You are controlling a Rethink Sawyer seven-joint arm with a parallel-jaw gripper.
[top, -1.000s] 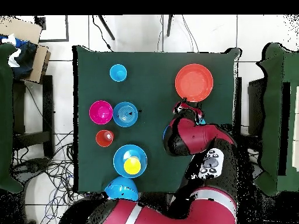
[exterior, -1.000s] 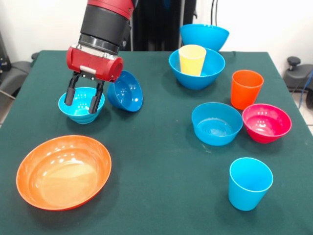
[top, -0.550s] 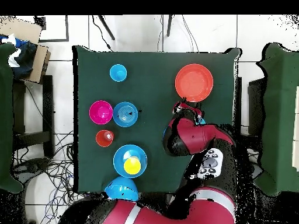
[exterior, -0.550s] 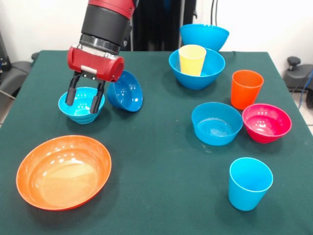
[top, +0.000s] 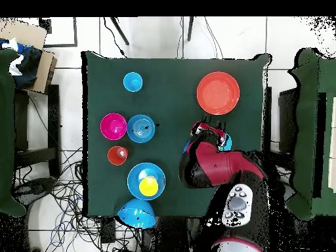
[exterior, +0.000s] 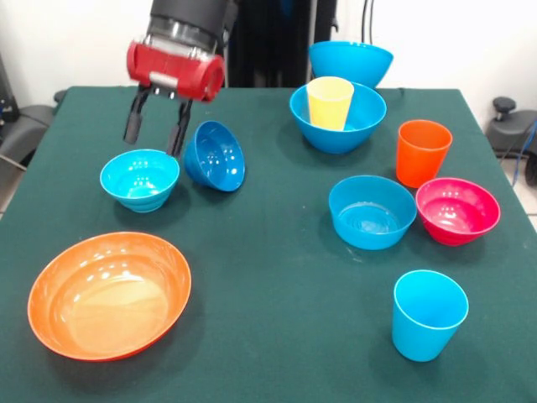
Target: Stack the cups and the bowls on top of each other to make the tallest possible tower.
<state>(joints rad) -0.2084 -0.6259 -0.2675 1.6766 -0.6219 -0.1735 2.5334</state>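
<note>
My gripper (exterior: 155,134) hangs open and empty above the small cyan bowl (exterior: 139,178), clear of its rim. Beside that bowl a small dark blue bowl (exterior: 216,155) lies tipped on its side. The wide orange bowl (exterior: 109,294) sits near the front left. A yellow cup (exterior: 329,102) stands inside a large blue bowl (exterior: 338,130), with a second large blue bowl (exterior: 351,63) behind it. To the right are an orange cup (exterior: 422,153), a medium light blue bowl (exterior: 372,211), a magenta bowl (exterior: 457,210) and a light blue cup (exterior: 428,313).
In the overhead view the arm (top: 213,164) covers the cyan and dark blue bowls. The orange bowl (top: 218,92) lies just beyond it. The second large blue bowl (top: 136,213) sits at the table's edge. Chairs and cables surround the table (top: 174,111).
The gripper has risen from around the cyan bowl to well above it, still open. The bowl stayed on the table.
</note>
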